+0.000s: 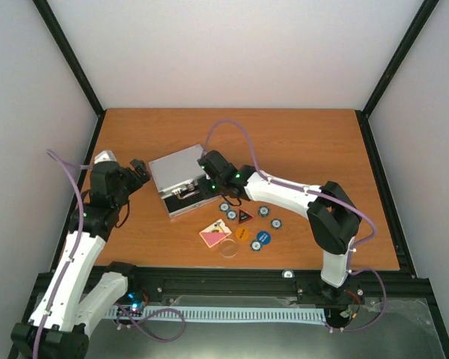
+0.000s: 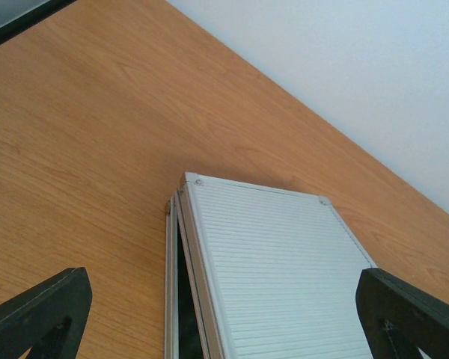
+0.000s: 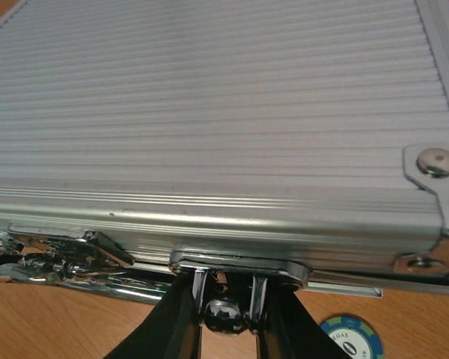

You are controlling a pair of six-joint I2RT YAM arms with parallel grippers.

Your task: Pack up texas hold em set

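The ribbed silver aluminium case (image 1: 181, 173) lies on the wooden table (image 1: 307, 149), its lid slightly ajar and its dark inside partly seen. The right hand (image 3: 226, 318) pinches its chrome latch (image 3: 236, 263). Round blue-white chips (image 1: 275, 223) lie loose beside that hand. The left hand (image 2: 224, 321) gapes wide over the case's far corner.

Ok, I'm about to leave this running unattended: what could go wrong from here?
1. The right gripper pinches the chrome latch of the aluminium case, while the open left gripper braces nothing. A pull may drag the case.
2. A blue-white chip lies just beside that gripper and could get knocked.
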